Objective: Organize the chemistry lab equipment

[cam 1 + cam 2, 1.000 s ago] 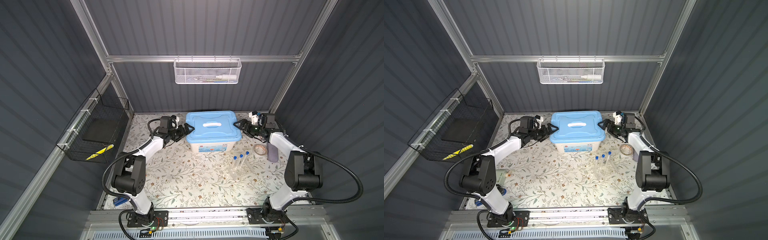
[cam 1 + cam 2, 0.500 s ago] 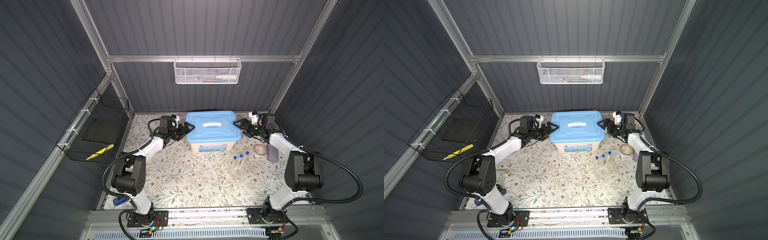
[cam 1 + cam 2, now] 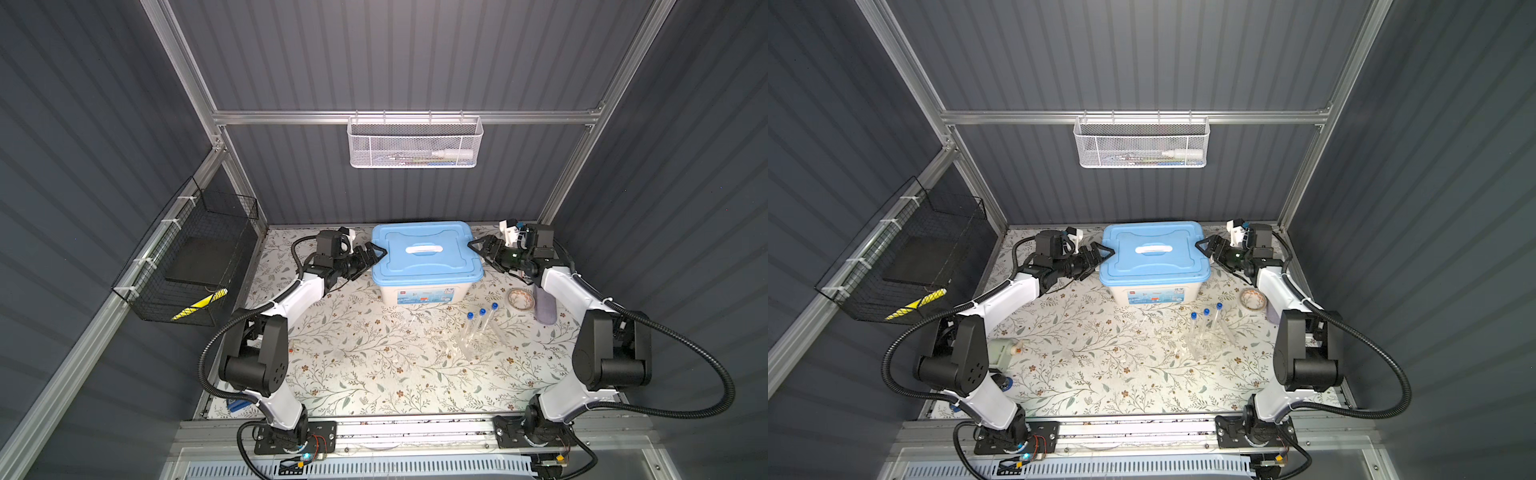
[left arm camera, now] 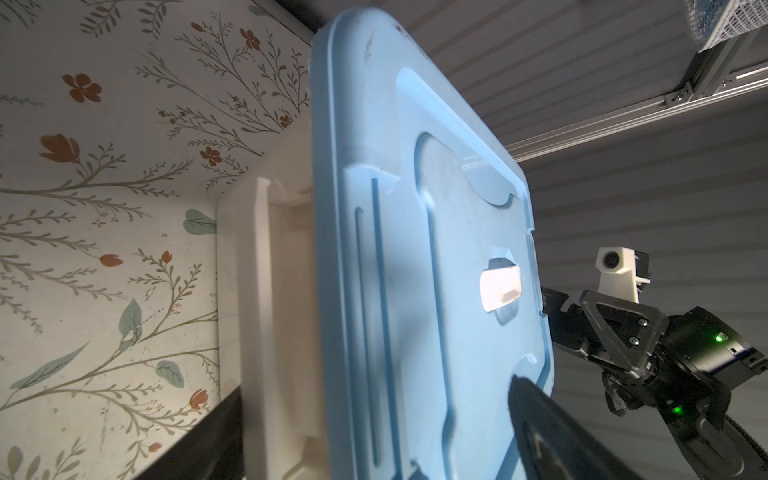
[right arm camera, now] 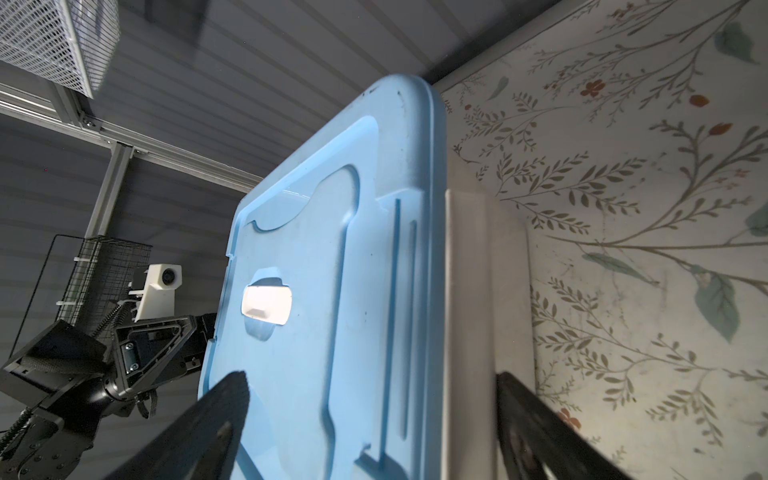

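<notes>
Three clear blue-capped test tubes [image 3: 482, 322] [image 3: 1204, 324] lie side by side on the floral mat with small clear glassware [image 3: 478, 347] around them, right of centre. At the back stands a white box with a blue lid [image 3: 424, 249] [image 3: 1154, 249]. My left gripper [image 3: 376, 253] [image 3: 1104, 251] [image 4: 376, 386] is at its left end. My right gripper [image 3: 476, 245] [image 3: 1202, 245] [image 5: 370, 376] is at its right end. Each is open wide, with one finger over the lid [image 4: 415, 257] [image 5: 332, 270] and the other beside the white wall below it.
A tape roll [image 3: 520, 298] and a long greyish-purple case or pad sit by the right arm. A black wire basket [image 3: 191, 266] hangs on the left wall, a white mesh basket [image 3: 413, 143] on the back wall. A blue object [image 3: 239, 405] lies behind the left arm's base.
Both grippers' jaws have narrowed slightly around the box's ends. The arms have hardly moved, and the box and test tubes stay put.
</notes>
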`<control>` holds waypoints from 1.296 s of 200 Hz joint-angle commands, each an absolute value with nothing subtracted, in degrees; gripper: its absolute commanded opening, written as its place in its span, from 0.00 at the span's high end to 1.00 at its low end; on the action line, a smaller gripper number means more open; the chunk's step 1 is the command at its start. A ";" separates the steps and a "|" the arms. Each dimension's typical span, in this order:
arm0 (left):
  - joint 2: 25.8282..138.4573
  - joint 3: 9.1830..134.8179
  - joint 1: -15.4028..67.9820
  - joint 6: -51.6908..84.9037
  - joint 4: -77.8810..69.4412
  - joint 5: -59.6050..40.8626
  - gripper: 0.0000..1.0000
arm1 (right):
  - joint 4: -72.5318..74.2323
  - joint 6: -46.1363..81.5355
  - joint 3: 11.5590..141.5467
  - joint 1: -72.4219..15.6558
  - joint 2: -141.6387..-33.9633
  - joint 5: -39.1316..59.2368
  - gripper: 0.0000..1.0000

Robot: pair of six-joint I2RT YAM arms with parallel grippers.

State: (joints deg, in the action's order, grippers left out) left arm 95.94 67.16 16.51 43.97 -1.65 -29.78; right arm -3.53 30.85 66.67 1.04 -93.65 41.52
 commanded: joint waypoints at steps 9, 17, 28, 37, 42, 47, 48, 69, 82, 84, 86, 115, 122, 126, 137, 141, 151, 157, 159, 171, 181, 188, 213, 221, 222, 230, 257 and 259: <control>92.68 69.43 16.44 42.88 -0.06 -29.46 0.06 | -5.98 29.04 68.27 -0.15 -91.42 40.04 0.07; 92.42 69.53 16.44 42.80 0.18 -29.29 0.06 | -5.98 29.02 68.23 -0.33 -91.22 39.79 0.07; 92.16 69.61 16.51 42.62 0.39 -29.16 0.07 | -6.02 29.09 68.29 -0.52 -91.07 39.57 0.08; 92.03 69.71 16.52 42.54 0.58 -29.09 0.07 | -6.23 28.97 68.41 -0.68 -90.84 39.22 0.08; 92.02 69.85 16.52 42.54 0.67 -29.18 0.07 | -6.37 28.86 68.48 -0.78 -90.80 38.94 0.08; 92.02 69.93 16.57 42.43 0.78 -29.22 0.07 | -6.56 28.76 68.60 -0.90 -90.65 38.58 0.08; 92.02 69.94 16.59 42.39 0.78 -29.20 0.07 | -6.58 28.75 68.66 -0.89 -90.63 38.54 0.07; 92.40 70.25 16.78 42.58 0.79 -29.75 0.08 | -7.34 28.39 69.01 -1.37 -90.35 37.77 0.07; 92.79 70.36 16.97 42.93 0.52 -30.23 0.09 | -7.71 28.04 69.20 -1.65 -90.13 37.60 0.08; 92.87 70.41 17.03 42.97 0.39 -30.26 0.09 | -7.73 28.02 69.29 -1.71 -90.10 37.61 0.08; 92.89 70.40 17.05 43.04 0.30 -30.31 0.09 | -7.73 28.03 69.31 -1.79 -90.11 37.59 0.08; 93.41 70.84 17.62 43.33 0.09 -30.32 0.10 | -8.25 27.63 69.77 -2.66 -89.96 37.14 0.08; 93.43 70.99 17.67 43.33 0.07 -30.32 0.10 | -8.41 27.43 69.90 -2.95 -89.76 36.83 0.09; 93.41 71.01 17.75 43.33 0.09 -30.32 0.11 | -8.54 27.26 70.02 -3.03 -89.74 36.68 0.09; 93.26 71.08 17.84 43.33 0.09 -30.15 0.11 | -9.17 26.76 70.32 -3.46 -89.66 36.17 0.09; 93.25 71.05 17.92 43.34 0.04 -30.09 0.11 | -9.35 26.68 70.47 -3.60 -89.69 36.13 0.09; 93.06 71.02 18.08 43.33 0.09 -30.02 0.11 | -9.65 26.44 70.72 -3.91 -89.73 35.90 0.09; 93.03 71.10 18.15 43.33 0.09 -30.02 0.11 | -9.83 26.43 70.84 -4.11 -89.74 35.86 0.09; 93.00 71.15 18.18 43.33 0.09 -29.98 0.11 | -9.77 26.36 70.91 -4.19 -89.74 35.73 0.09; 92.99 71.36 18.35 43.41 0.09 -29.88 0.12 | -10.18 26.15 71.10 -4.62 -89.69 35.39 0.10; 92.90 71.44 18.53 43.42 0.13 -29.89 0.13 | -10.65 25.85 71.35 -5.01 -89.66 34.90 0.10; 92.81 71.68 18.63 43.42 0.09 -29.81 0.13 | -10.83 25.59 71.57 -5.28 -89.64 34.72 0.10; 92.90 72.33 19.14 43.34 0.13 -29.73 0.15 | -11.25 25.34 72.02 -5.86 -89.12 33.89 0.10; 92.99 72.49 19.24 43.33 0.17 -29.72 0.15 | -11.47 25.24 72.16 -6.02 -88.88 33.67 0.10; 92.99 72.50 19.20 43.33 0.17 -29.71 0.15 | -11.49 25.19 72.25 -6.04 -88.87 33.62 0.10; 93.15 72.64 19.40 43.33 0.12 -29.71 0.15 | -11.71 25.01 72.48 -6.19 -88.62 33.44 0.10; 93.58 72.77 20.03 43.72 -0.22 -29.73 0.16 | -12.85 24.53 73.34 -6.76 -88.24 32.84 0.10; 93.60 72.84 20.08 43.76 -0.25 -29.71 0.16 | -12.95 24.48 73.38 -6.83 -88.24 32.86 0.10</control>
